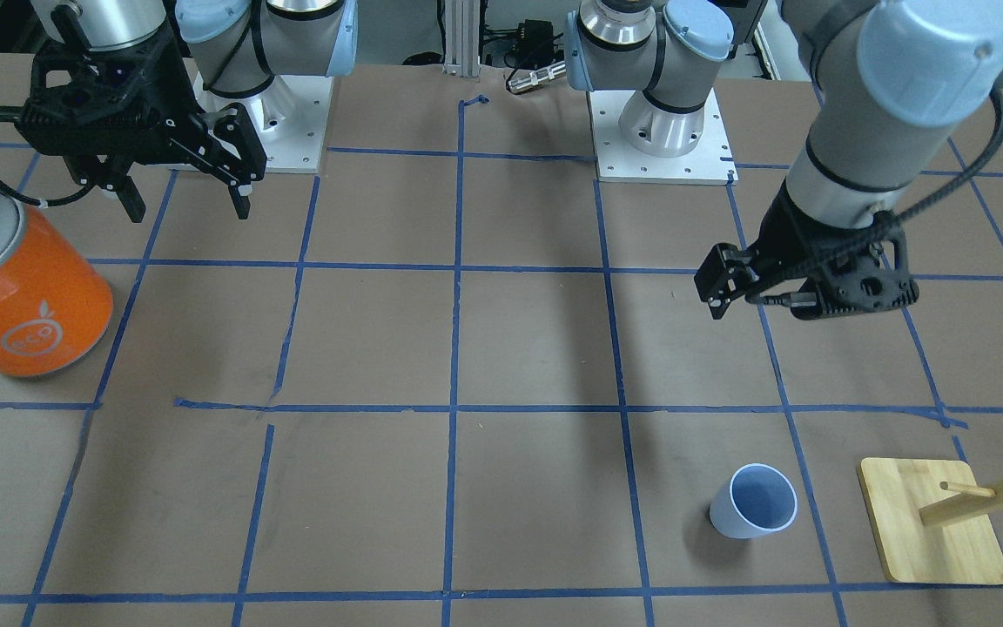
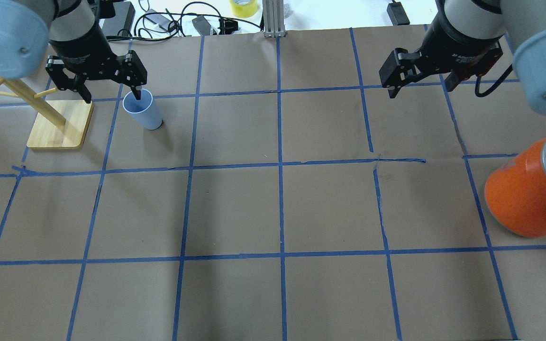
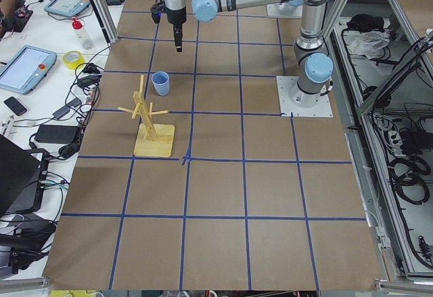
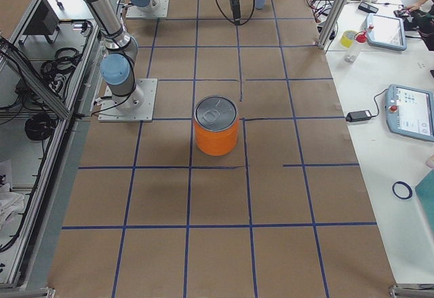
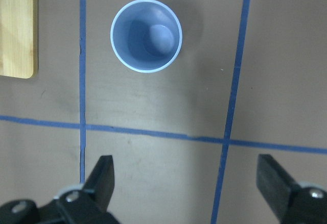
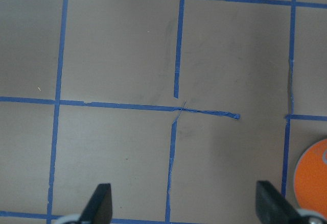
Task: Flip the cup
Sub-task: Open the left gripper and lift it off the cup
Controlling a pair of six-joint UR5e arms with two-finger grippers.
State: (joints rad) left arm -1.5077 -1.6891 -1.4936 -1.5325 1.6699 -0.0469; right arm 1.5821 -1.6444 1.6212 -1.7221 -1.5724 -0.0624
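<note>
The cup point(image 1: 758, 505) is a small pale blue tumbler that stands upright, mouth up, on the brown table. It also shows in the overhead view point(image 2: 146, 113), the left side view point(image 3: 161, 82) and the left wrist view point(image 5: 146, 35). My left gripper point(image 1: 722, 283) is open and empty, and hovers above the table on the robot's side of the cup. In the left wrist view the gripper point(image 5: 187, 183) has the cup ahead of its fingers, not between them. My right gripper point(image 1: 186, 202) is open and empty, far from the cup and near the orange can.
A large orange can point(image 1: 23, 287) with a silver lid stands on my right side of the table point(image 2: 529, 194). A wooden peg stand on a flat base point(image 1: 928, 522) stands close beside the cup point(image 2: 59, 125). Blue tape lines grid the table.
</note>
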